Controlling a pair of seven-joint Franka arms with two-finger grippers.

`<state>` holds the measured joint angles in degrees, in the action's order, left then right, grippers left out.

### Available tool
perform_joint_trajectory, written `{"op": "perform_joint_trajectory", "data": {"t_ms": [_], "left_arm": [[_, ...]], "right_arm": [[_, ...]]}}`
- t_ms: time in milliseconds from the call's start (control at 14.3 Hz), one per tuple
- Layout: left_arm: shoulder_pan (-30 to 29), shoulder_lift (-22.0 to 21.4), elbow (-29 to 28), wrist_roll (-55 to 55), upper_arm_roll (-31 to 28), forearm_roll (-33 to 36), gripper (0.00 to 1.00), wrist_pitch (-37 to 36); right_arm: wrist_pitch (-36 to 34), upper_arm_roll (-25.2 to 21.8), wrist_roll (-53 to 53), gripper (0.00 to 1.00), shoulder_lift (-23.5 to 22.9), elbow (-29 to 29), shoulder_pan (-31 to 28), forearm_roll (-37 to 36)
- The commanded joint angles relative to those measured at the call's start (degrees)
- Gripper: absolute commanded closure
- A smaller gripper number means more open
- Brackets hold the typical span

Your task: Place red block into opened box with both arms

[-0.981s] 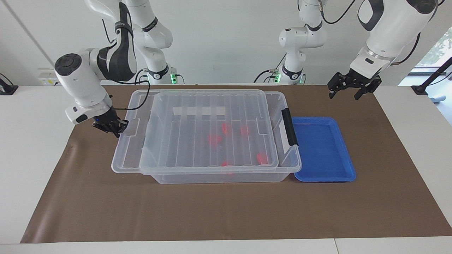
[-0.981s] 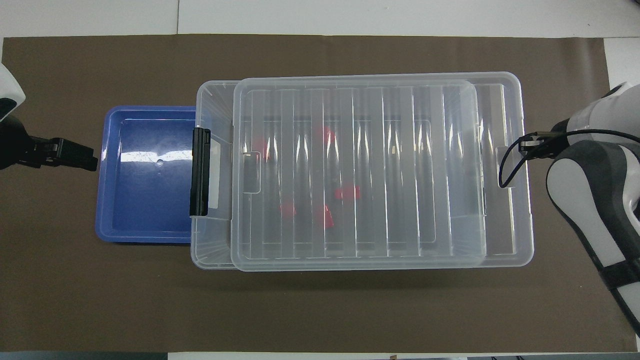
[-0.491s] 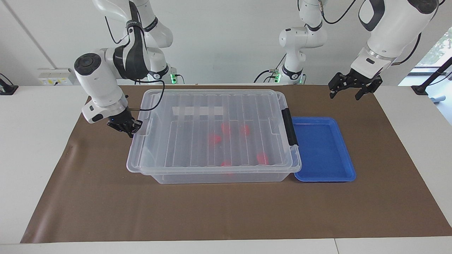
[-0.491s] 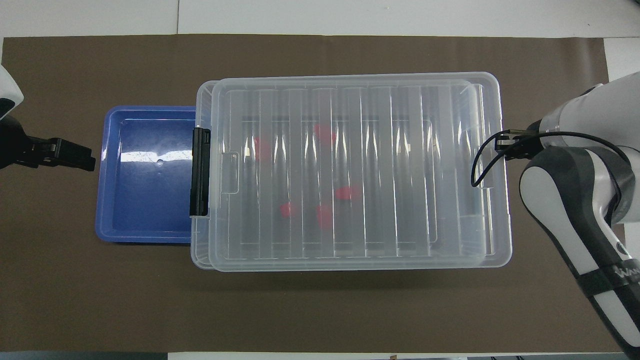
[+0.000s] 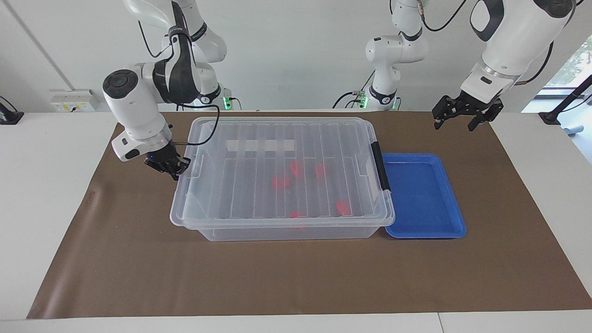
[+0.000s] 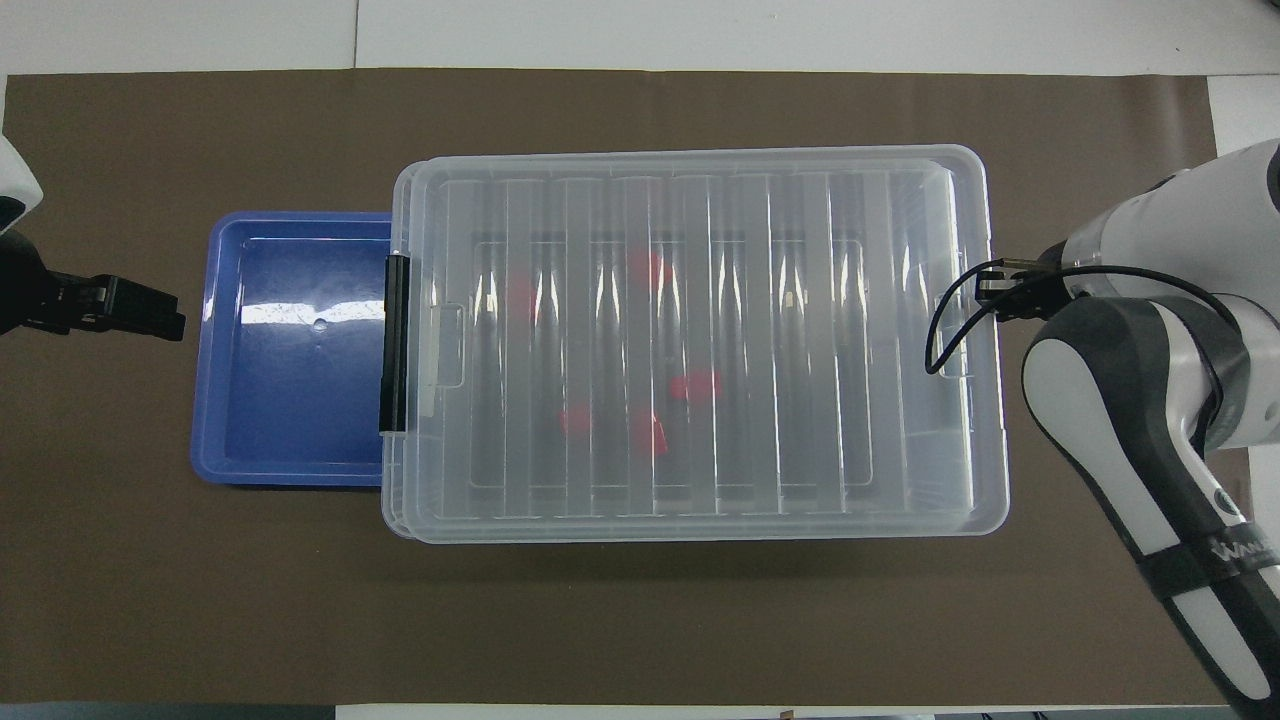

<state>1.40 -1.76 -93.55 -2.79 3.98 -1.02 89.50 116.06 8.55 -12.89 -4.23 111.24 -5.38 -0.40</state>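
My left gripper (image 5: 465, 117) hangs w/ fingers spread, nothing in them, waiting over the brown mat; blue tray (image 6: 290, 455) sits just below and inward of my fingertips, empty. Next the box (image 5: 282, 231) w/ its lid (image 6: 700, 340) lying square on top, black latch (image 5: 380, 166) at the tray end. Red blocks (image 5: 280, 182) already inside, under the lid. My right gripper (image 5: 167, 165) has fingers pressed together on the lid's edge tab at the other end. Risk, imo: lid not seated, so letting go or tugging skews it, or drags the whole box
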Motion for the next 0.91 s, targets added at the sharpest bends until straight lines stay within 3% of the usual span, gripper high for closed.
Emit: {"op": "perform_joint_trajectory", "data": {"t_ms": [0, 350, 491, 561, 631, 841], "left_arm": [[-0.7, -0.6, -0.6, 1.5, 0.3, -0.7, 0.00, 1.1], [-0.6, -0.6, -0.6, 1.4, 0.3, -0.6, 0.00, 0.5], [-0.8, -0.7, -0.6, 1.4, 0.3, -0.6, 0.00, 0.8], [-0.8, -0.7, -0.6, 1.4, 0.3, -0.6, 0.00, 0.8], [-0.7, -0.7, -0.6, 1.4, 0.3, -0.6, 0.00, 0.7], [-0.6, -0.7, -0.6, 1.4, 0.3, -0.5, 0.00, 0.8]], "right_arm": [[-0.4, 0.2, -1.6, 1.00, 1.2, 0.9, 0.4, 0.1], [-1.7, 0.2, -1.5, 1.00, 0.8, -0.6, 0.1, 0.1], [-6.6, 0.2, -0.9, 0.61, 0.7, -4.5, -0.8, 0.1], [-9.3, 0.2, -0.6, 0.24, 0.8, -6.8, -1.0, 0.1], [-12.1, 0.2, 0.9, 0.00, 0.8, -9.4, -1.5, 0.1], [-20.8, 0.1, 1.7, 0.00, 0.8, -18.2, -1.6, 0.0]]}}
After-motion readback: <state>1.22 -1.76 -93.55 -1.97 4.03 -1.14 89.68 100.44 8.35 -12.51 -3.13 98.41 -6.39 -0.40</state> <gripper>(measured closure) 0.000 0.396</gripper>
